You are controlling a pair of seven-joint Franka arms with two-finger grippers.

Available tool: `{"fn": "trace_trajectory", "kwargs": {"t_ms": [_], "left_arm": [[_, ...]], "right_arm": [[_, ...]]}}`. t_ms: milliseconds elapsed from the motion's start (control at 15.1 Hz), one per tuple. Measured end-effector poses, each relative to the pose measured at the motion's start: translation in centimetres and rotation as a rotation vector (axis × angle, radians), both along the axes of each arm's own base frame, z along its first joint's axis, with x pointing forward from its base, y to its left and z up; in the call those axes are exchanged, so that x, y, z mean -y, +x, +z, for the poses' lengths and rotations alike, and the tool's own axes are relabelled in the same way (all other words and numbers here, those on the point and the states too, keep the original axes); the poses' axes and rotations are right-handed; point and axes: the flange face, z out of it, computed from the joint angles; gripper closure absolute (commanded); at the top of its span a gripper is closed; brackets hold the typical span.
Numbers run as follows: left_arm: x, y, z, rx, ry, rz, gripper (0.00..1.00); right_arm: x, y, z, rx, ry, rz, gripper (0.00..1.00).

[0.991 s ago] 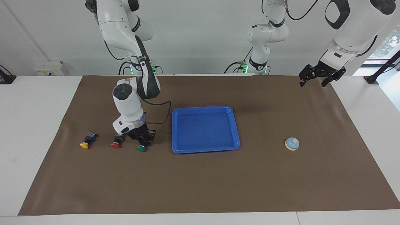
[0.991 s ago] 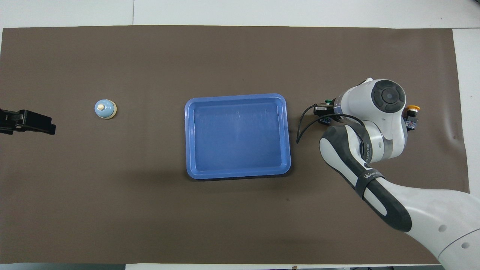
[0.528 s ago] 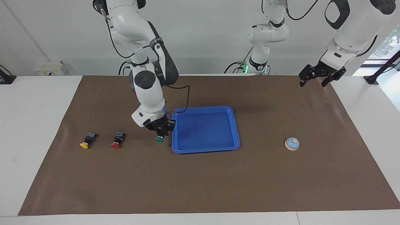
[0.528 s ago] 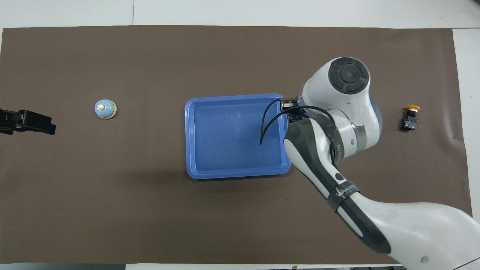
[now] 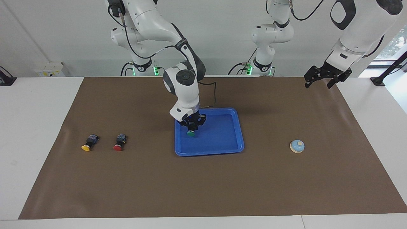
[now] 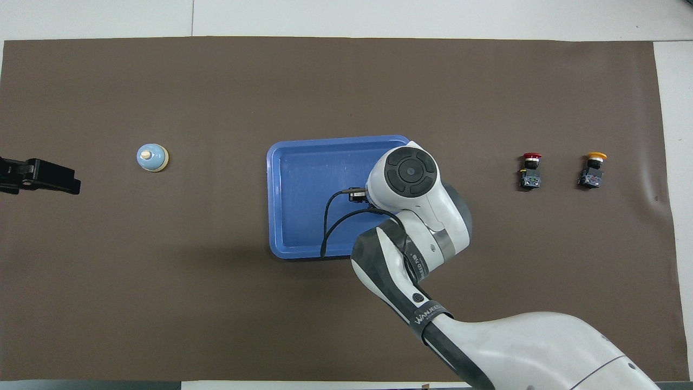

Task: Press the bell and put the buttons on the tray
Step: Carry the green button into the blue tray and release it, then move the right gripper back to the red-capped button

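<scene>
My right gripper (image 5: 191, 125) is shut on the green button (image 5: 190, 133) and holds it over the blue tray (image 5: 233, 144), above the tray's part toward the right arm's end. In the overhead view the right arm's wrist hides that button and gripper over the tray (image 6: 303, 162). The red button (image 5: 119, 142) and the yellow button (image 5: 89, 142) lie side by side on the brown mat toward the right arm's end; the red button (image 6: 530, 170) and the yellow button (image 6: 593, 169) also show from overhead. The light-blue bell (image 5: 297, 146) (image 6: 152, 157) stands toward the left arm's end. My left gripper (image 5: 319, 81) (image 6: 65, 187) waits open in the air.
A brown mat (image 5: 203, 190) covers most of the white table. A black cable (image 6: 330, 227) loops from the right wrist over the tray.
My right arm has lifted the green button from beside the red one and carried it sideways to above the tray. The left arm has not moved.
</scene>
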Motion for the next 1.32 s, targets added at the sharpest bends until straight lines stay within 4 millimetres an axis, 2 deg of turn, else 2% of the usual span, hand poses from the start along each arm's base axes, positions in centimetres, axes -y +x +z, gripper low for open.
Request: {"fn": "trace_trajectory", "kwargs": {"t_ms": [264,330,396,462,660,792,925,1057,1189,1321], "left_arm": [[0.0,0.0,0.0,0.0,0.0,0.0,0.0],[0.0,0.0,0.0,0.0,0.0,0.0,0.0],[0.0,0.0,0.0,0.0,0.0,0.0,0.0],[0.0,0.0,0.0,0.0,0.0,0.0,0.0],[0.0,0.0,0.0,0.0,0.0,0.0,0.0],[0.0,0.0,0.0,0.0,0.0,0.0,0.0],[0.0,0.0,0.0,0.0,0.0,0.0,0.0],[0.0,0.0,0.0,0.0,0.0,0.0,0.0],[0.0,0.0,0.0,0.0,0.0,0.0,0.0],[0.0,0.0,0.0,0.0,0.0,0.0,0.0]], "right_arm": [[0.3,-0.5,-1.2,0.003,0.002,-0.001,1.0],[0.3,-0.5,-1.3,0.003,0.002,-0.001,0.75],[0.3,-0.5,-1.3,0.003,0.002,-0.001,0.16],[0.3,-0.5,-1.3,0.003,0.002,-0.001,0.0],[0.4,-0.4,-1.2,0.004,0.002,-0.003,0.0],[1.3,0.1,-0.6,-0.002,-0.004,-0.019,0.0],[3.3,1.6,1.8,-0.024,-0.021,-0.057,0.0],[6.6,3.4,5.5,-0.031,-0.028,-0.113,0.0],[11.1,4.8,8.6,-0.018,-0.027,-0.145,0.0],[16.7,6.1,9.8,-0.012,-0.028,-0.167,0.0]]}}
